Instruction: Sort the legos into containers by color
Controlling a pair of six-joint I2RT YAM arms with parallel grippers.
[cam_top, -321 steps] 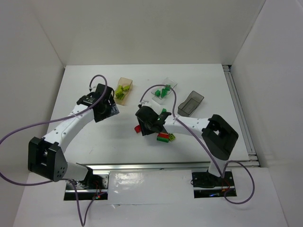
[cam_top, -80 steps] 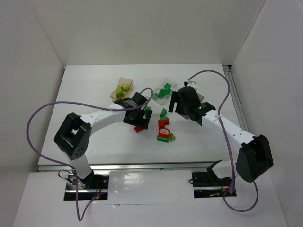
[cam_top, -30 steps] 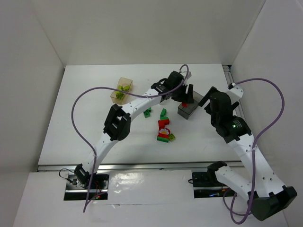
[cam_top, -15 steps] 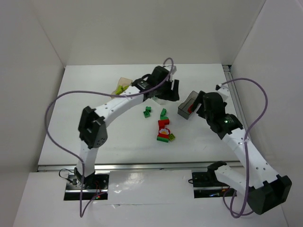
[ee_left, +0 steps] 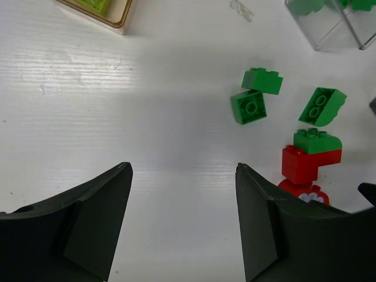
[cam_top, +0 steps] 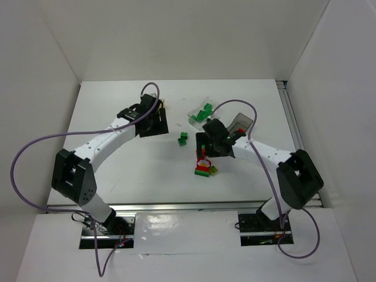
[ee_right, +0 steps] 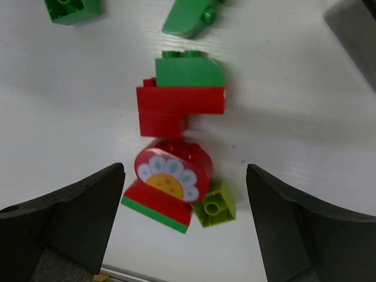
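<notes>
No words, numbers or brand names can be read anywhere in these views. The only printed mark is a picture, not writing: a flower with pale petals and a yellow centre, on the rounded face of a red brick (ee_right: 172,170).

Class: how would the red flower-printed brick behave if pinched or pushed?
The flower brick looks like hard moulded plastic, so probably stiff and light. Its rounded sides may slip in a pinch. It seems to touch the lime brick, so pushing likely drags that along.
</notes>
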